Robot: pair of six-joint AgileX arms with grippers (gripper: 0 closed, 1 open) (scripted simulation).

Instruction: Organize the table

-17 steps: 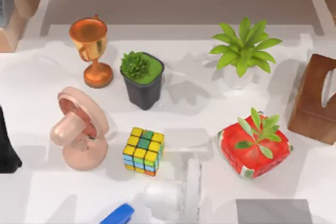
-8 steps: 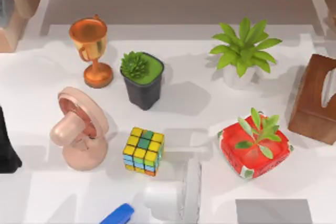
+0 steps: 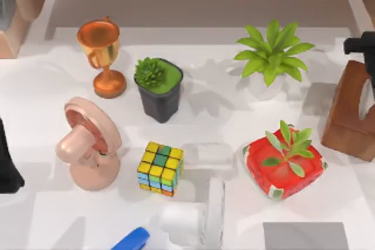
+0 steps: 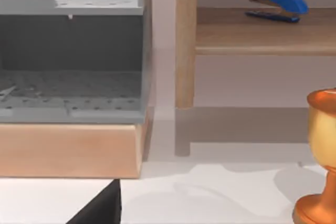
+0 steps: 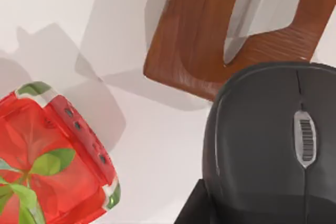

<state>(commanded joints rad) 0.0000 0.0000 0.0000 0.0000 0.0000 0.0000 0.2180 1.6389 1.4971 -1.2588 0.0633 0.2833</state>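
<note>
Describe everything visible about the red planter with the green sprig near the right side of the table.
The red planter is a squat, glossy, squarish pot coloured like watermelon, with white-and-green rind at its corners and dark seed-like dots on its side. A green leafy sprig rises from its top. It stands upright on the white table, turned at an angle, apart from the brown wooden holder beside it. Nothing grips it.

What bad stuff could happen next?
The black computer mouse looks carried by the right pincer above the brown wooden tissue box; lowered carelessly, it might knock that box. The red watermelon-patterned plant pot sits nearby, so a wide swing could tip it. The left pincer is at the white table's left edge.
</note>
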